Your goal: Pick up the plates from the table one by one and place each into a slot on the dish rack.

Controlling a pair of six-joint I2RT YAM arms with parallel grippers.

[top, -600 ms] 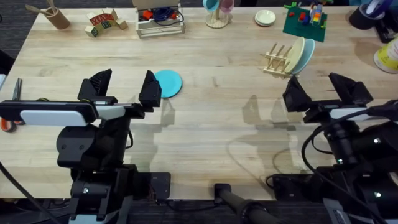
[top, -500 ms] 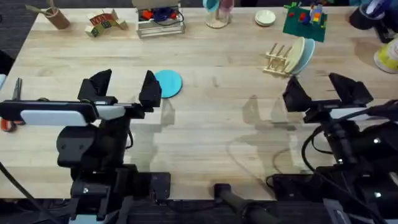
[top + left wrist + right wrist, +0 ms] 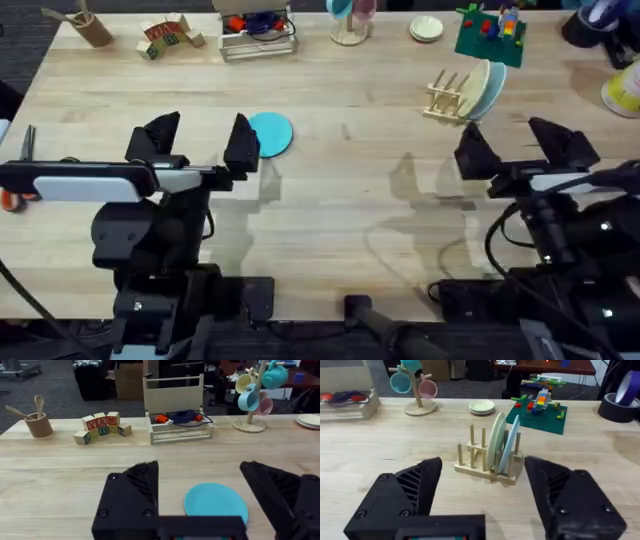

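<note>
A turquoise plate (image 3: 270, 133) lies flat on the wood table (image 3: 340, 200), just right of my left gripper (image 3: 200, 140); in the left wrist view the turquoise plate (image 3: 216, 502) sits ahead between the open black fingers (image 3: 135, 495). The wooden dish rack (image 3: 450, 95) stands at the right rear with a cream plate (image 3: 478, 85) and a pale blue plate (image 3: 494, 90) upright in its slots. My right gripper (image 3: 525, 148) hovers open in front of the rack. In the right wrist view the rack (image 3: 487, 462) holds the cream plate (image 3: 496, 442) and the blue plate (image 3: 507, 447).
Along the far edge stand a cup of wooden utensils (image 3: 88, 25), letter blocks (image 3: 168, 36), a wooden crate with cables (image 3: 258, 35), a mug tree (image 3: 350, 20), small stacked plates (image 3: 426, 29) and a green brick baseplate (image 3: 490, 35). Scissors (image 3: 22, 160) lie at the left edge.
</note>
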